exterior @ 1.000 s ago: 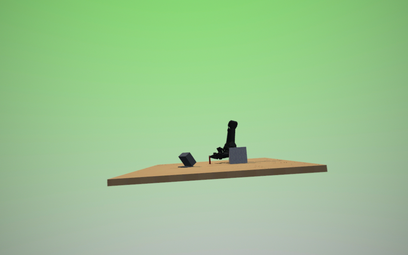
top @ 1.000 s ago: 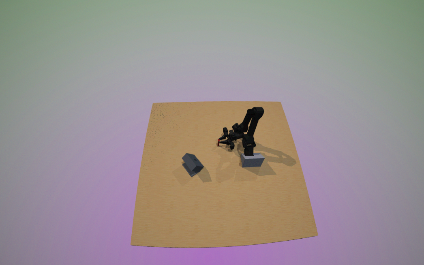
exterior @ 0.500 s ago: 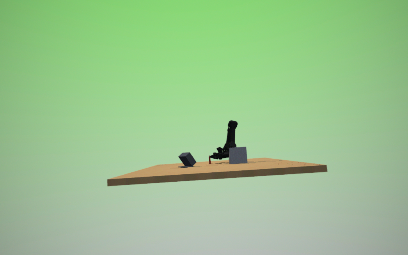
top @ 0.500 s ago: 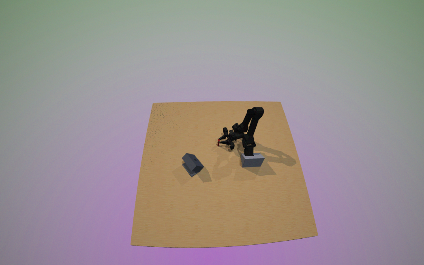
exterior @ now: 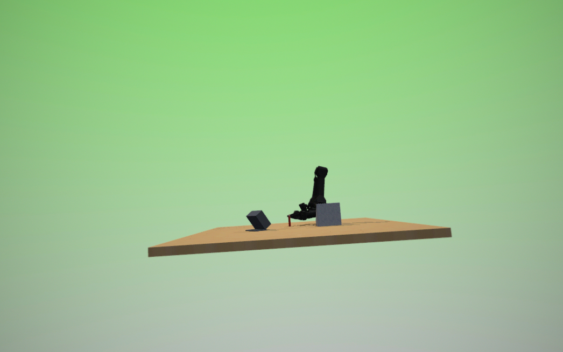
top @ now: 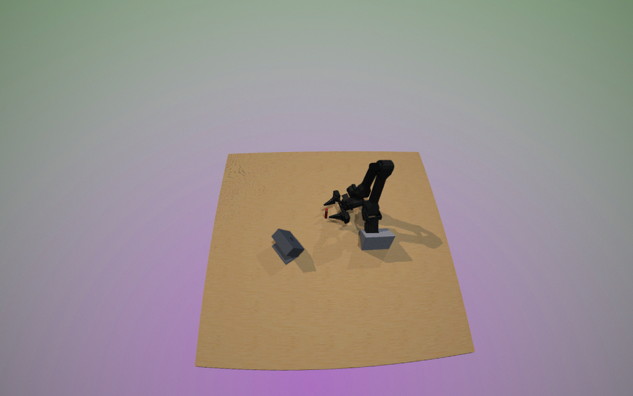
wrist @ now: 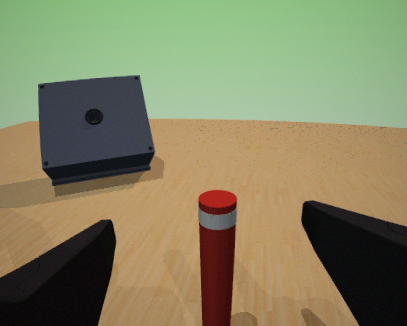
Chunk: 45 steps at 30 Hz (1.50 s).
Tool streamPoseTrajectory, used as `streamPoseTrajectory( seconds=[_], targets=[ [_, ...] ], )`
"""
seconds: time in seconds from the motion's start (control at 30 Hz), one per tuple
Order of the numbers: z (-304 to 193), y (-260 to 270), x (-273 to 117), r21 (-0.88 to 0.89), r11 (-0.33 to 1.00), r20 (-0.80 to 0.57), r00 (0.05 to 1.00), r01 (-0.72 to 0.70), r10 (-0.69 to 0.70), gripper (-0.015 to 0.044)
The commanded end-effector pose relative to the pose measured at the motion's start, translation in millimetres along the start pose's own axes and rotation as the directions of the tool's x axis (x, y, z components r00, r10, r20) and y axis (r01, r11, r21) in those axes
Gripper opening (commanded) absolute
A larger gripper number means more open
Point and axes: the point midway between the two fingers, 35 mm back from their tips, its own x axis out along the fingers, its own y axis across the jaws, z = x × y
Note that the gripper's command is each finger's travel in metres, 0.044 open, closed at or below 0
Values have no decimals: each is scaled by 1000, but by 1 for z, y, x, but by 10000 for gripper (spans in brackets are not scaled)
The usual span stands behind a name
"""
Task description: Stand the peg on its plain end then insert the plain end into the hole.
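The red peg [top: 325, 214] [exterior: 289, 222] [wrist: 217, 270] stands upright on the table [top: 259, 320] [exterior: 231, 238], with its white band [wrist: 217, 219] near the top and its plain end down. My gripper [top: 327, 211] [exterior: 290, 216] [wrist: 210, 222] is open, with one finger on each side of the peg's upper part. In the wrist view a wide gap shows between the peg and each finger. The dark sloped panel [top: 284, 241] [exterior: 258, 219] [wrist: 121, 100] stands beyond the peg, to the left in the wrist view. Its round hole [wrist: 94, 116] is empty. The peg's foot is out of the wrist view.
The arm's grey base block [top: 377, 240] [exterior: 328, 214] stands on the table, to the right of the panel in the top and exterior views. The panel sits on a thin foot plate [exterior: 255, 230]. The arm reaches low over the table toward the peg.
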Motion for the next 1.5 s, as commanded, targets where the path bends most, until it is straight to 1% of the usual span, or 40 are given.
streamPoseTrajectory(
  seconds=[0.0,0.2,0.3,0.4,0.53,0.67,0.8,0.87,1.1,1.3,1.47],
  targets=[
    [0,0,0,-1,1000,-1,1000,0,0,440],
    [0,0,0,-1,1000,-1,1000,0,0,440],
    [10,-2,6,-6,999,-15,999,-35,35,440],
    [33,-6,16,-19,996,-42,996,-83,82,440],
    [69,-9,22,-34,994,-63,993,-102,99,440],
    [109,-10,18,-36,996,-58,996,-77,75,440],
    [148,-8,1,-13,1000,-18,1000,-22,21,440],
    [160,-7,-7,3,1000,2,1000,1,-1,440],
    [160,-7,-7,22,1000,-8,1000,-4,4,440],
    [147,-5,0,163,985,-131,988,-58,80,440],
    [136,-1,5,270,959,-241,958,-85,153,440]
  ],
)
